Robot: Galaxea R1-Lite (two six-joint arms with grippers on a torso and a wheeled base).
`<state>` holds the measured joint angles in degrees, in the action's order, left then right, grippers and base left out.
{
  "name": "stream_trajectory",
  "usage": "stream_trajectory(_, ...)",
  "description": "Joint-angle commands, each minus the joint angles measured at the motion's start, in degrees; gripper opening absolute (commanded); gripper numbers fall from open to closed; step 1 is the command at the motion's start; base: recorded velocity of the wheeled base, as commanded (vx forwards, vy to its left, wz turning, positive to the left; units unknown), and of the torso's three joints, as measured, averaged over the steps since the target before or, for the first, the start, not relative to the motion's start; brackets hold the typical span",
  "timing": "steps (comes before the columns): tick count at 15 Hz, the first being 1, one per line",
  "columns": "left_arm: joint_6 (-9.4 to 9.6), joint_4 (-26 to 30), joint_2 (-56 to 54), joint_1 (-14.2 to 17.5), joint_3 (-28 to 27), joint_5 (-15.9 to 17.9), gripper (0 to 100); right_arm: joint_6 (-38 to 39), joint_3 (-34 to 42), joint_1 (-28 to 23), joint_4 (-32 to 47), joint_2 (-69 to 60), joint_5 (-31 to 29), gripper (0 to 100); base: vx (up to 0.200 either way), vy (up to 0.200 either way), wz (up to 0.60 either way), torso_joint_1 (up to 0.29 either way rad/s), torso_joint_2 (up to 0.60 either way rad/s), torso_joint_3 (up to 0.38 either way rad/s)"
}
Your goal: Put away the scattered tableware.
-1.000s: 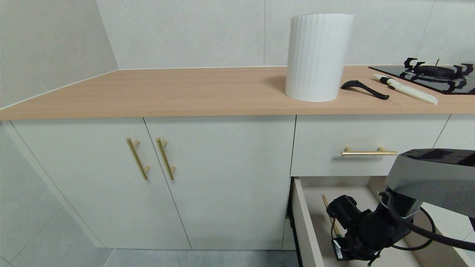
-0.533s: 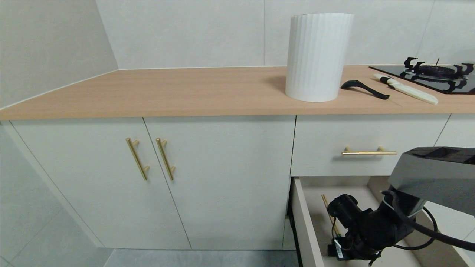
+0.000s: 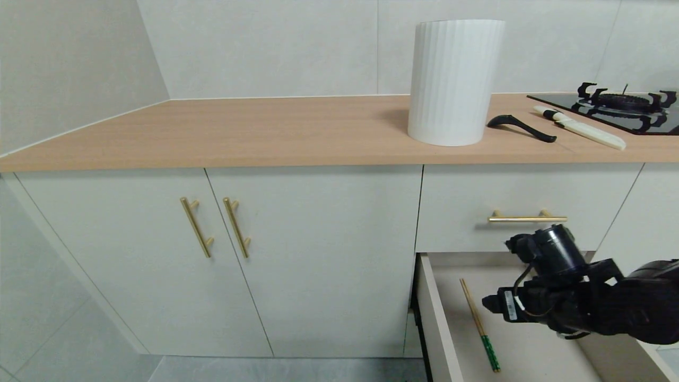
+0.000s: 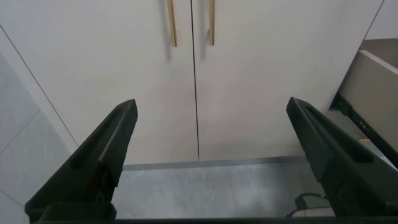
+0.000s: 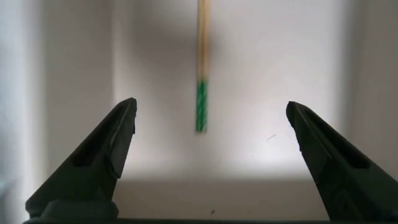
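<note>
A pair of wooden chopsticks with green ends [image 3: 480, 331] lies on the floor of the open drawer [image 3: 434, 313] at the lower right. My right arm's wrist [image 3: 557, 297] hangs above the drawer, a little to the right of them. In the right wrist view the right gripper [image 5: 211, 104] is open, with the chopsticks [image 5: 201, 93] lying below between its fingers, untouched. On the counter a black spoon [image 3: 522, 127] and a white knife [image 3: 581, 134] lie to the right of a tall white ribbed container [image 3: 453, 82]. My left gripper [image 4: 211, 102] is open and holds nothing, facing the cabinet doors [image 4: 193, 81].
A gas hob [image 3: 626, 106] sits at the counter's far right. A shut drawer with a gold handle [image 3: 528, 218] is just above the open one. Two cabinet doors with gold handles [image 3: 215, 228] stand to the left. The left half of the wooden counter [image 3: 238, 132] is bare.
My right arm has lifted up out of the drawer and drawn back to the right. The chopsticks it covered now lie in plain sight on the drawer floor.
</note>
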<state>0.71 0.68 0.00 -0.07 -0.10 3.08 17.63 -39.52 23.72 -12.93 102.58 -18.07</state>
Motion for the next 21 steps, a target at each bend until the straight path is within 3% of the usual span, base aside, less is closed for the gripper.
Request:
stream_trajectory(1,0.0,0.0,0.0,0.0,0.0,0.0,100,-2.6,0.5,-0.9,-0.1,-13.0,-1.7,100,0.0,0.0,0.0,0.0,0.0,0.0)
stream_trajectory(8,0.0,0.0,0.0,0.0,0.0,0.0,100,-8.2,0.3,-5.6,-0.2,-21.0,-1.7,100,0.0,0.0,0.0,0.005,-0.02,-0.009)
stream_trajectory(11,0.0,0.0,0.0,0.0,0.0,0.0,100,-9.5,0.1,-7.6,-0.2,-22.3,-1.7,100,0.0,0.0,0.0,0.048,-0.25,-0.237)
stream_trajectory(21,0.0,0.0,0.0,0.0,0.0,0.0,100,-9.9,0.2,-8.3,-0.4,-22.4,-1.6,100,0.0,0.0,0.0,0.17,-0.49,-0.29)
